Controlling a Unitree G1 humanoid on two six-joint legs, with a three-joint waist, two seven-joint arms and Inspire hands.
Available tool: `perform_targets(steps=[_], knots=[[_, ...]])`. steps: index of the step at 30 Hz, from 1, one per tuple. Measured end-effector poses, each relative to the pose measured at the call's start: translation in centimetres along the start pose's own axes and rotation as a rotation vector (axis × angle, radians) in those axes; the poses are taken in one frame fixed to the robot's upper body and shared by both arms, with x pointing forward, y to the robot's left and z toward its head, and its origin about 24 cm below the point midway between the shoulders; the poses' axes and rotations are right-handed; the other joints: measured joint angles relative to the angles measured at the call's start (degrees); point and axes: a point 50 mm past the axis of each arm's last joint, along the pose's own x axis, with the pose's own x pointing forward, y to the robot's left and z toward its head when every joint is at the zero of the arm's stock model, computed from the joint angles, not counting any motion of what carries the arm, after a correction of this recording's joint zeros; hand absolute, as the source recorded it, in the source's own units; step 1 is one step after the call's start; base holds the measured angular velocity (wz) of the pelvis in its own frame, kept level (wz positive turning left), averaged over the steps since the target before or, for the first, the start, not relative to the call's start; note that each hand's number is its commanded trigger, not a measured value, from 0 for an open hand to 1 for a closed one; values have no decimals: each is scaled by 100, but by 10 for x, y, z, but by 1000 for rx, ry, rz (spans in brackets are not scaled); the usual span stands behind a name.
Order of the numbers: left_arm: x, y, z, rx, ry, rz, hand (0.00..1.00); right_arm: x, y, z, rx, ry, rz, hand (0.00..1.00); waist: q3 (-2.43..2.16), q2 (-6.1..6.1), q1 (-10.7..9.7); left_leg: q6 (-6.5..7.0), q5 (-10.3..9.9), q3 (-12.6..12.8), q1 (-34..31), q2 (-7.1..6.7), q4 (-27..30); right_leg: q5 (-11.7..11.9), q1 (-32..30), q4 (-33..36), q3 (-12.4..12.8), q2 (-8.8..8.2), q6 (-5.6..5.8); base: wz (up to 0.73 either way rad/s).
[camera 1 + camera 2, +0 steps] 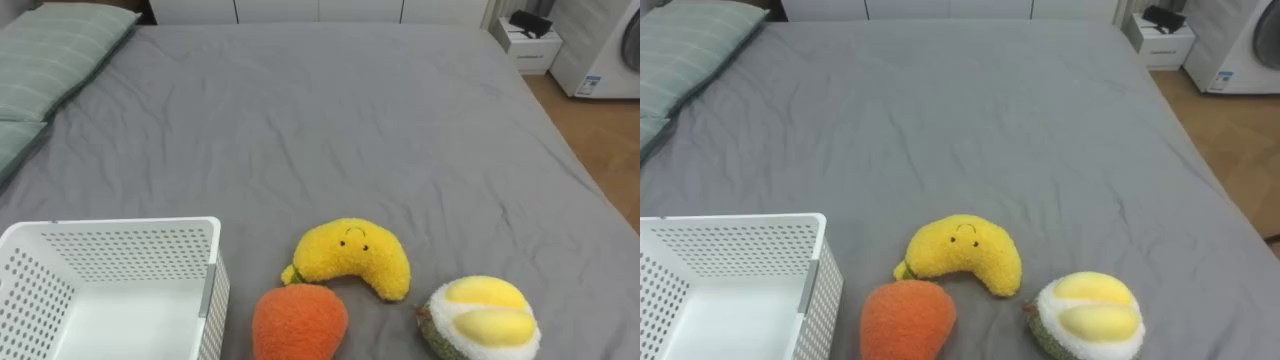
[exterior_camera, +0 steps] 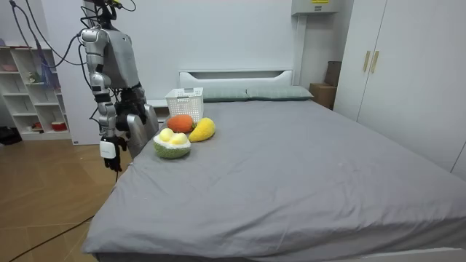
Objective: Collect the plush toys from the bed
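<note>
Orange plush | durian plush | right hand hangs beside bed

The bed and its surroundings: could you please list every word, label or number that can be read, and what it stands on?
No text can be read.
Washing machine: small blue label, too small to read.
Wall box: yellow label, too blurred to read.
Banana toy: a stitched face, no writing.
</note>
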Motion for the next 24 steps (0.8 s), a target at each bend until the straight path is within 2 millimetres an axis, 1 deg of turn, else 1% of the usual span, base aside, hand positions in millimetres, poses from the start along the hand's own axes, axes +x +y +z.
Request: perform_targets(steps=[10, 15, 18, 21, 24], knots=[[0, 1, 0, -14, -1, 4, 0, 0, 1, -1, 1, 2, 7, 0, 12, -11, 9, 0, 0, -9, -1, -2, -7, 0, 1, -12, 2, 3, 0, 0], [0, 2, -2, -16, -6, 4, 0, 0, 1, -2, 35, 9, 21, 0, 12, -10, 6, 0, 0, 6, 3, -2, -12, 1, -5, -13, 18, 6, 0, 0], [-1, 2, -4, -19, -7, 5, 0, 1, 1, -7, 93, 20, 28, 0, 11, -14, -10, 0, 0, 8, 8, -2, -12, 4, -1, -13, 22, 7, 2, 0], [-1, 3, -5, -23, -13, 5, 0, 1, -1, -19, 196, 47, 31, 0, 10, -21, -30, -1, 1, 6, 10, -2, -12, 3, -2, -7, 23, 8, 1, 0], [-1, 6, -10, -45, -7, 11, 0, 1, -4, -23, 299, 63, 13, 0, 5, -59, -188, -3, 2, -6, 19, -3, -12, -2, 8, 4, 13, 4, 0, 0]])
